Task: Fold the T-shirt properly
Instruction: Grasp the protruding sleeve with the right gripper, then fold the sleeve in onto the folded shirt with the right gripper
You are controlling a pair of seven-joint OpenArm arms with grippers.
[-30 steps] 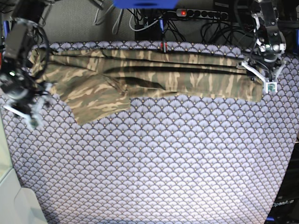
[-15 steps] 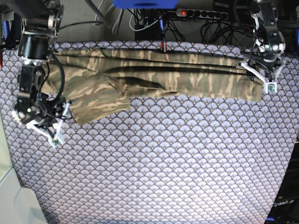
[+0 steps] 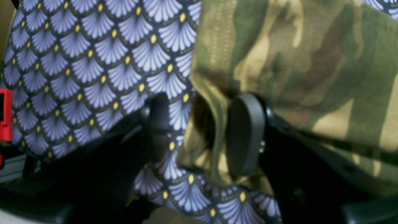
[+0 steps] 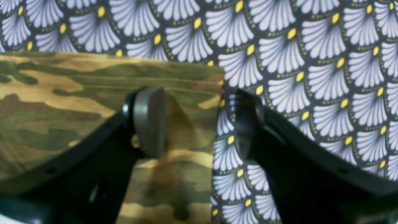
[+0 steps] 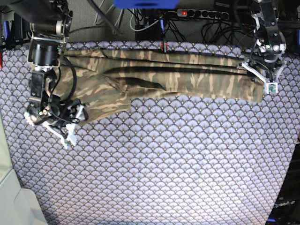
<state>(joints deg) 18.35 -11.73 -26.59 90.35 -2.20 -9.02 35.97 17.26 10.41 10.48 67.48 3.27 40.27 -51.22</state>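
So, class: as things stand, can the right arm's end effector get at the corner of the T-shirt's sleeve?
Probably yes. The right end effector is open and straddles the T-shirt sleeve's edge, one finger over the fabric, the other over the patterned cloth. Nothing blocks it.

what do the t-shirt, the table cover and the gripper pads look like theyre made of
T-shirt: woven-looking cotton-type cloth, matte; it creases softly and shows a stitched hem in the left wrist view.
Table cover: printed fabric, likely cotton, matte, with a fan-scale pattern.
Pads: dark, smooth, rounded, probably rubber or soft plastic, with a dull sheen.
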